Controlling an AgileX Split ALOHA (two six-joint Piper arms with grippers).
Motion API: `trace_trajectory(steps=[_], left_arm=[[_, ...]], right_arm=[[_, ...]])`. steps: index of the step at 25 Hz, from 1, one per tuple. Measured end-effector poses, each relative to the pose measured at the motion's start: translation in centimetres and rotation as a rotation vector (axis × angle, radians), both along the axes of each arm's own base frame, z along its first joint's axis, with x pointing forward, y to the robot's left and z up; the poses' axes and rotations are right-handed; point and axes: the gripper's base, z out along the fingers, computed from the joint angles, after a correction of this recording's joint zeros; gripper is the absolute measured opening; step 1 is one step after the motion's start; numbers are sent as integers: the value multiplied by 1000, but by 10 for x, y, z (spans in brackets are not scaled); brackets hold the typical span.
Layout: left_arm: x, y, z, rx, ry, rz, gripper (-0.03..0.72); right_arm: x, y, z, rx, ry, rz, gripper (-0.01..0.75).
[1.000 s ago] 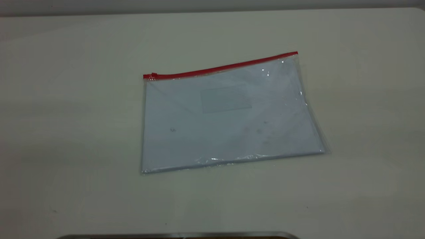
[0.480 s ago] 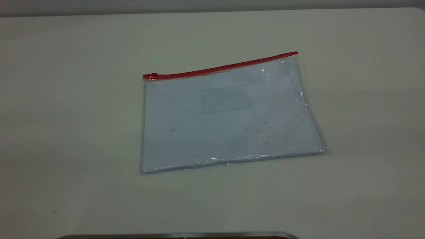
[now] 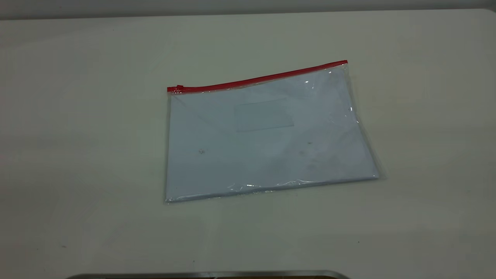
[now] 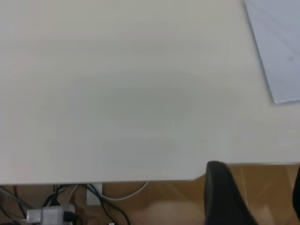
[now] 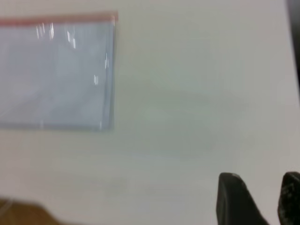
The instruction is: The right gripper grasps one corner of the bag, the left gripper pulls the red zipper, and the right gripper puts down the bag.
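Observation:
The bag, clear with pale sheets inside, lies flat mid-table. The red zipper runs along its far edge, with the slider tab at the left end. The corner of the bag is at the strip's right end and also shows in the right wrist view. Neither gripper shows in the exterior view. The left gripper is open and empty at the table's edge, far from the bag. The right gripper is open and empty over bare table, away from the bag.
The pale table stretches wide around the bag. A metal rim shows at the near edge. In the left wrist view, cables and a power strip lie on the wooden floor below the table edge.

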Motion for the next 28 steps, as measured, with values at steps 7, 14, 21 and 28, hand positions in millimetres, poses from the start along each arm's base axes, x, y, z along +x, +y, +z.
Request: trace_trajectory(steps=[7,14,21,28], left_arm=[[-17,0,-1,3,-121,7,424],[-18,-1,-1,-1,-122,5,424],[-18,-1,-1,-1,-122,4,424],[-18,-1,-1,-2,-121,5,424]], right_arm=[[-8,0,-1,0,-40,-1,239],[-8,0,-1,0,-40,-1,239],[-8,0,-1,0,-40,-1,239],[-8,0,-1,0,-40,-1,239]])
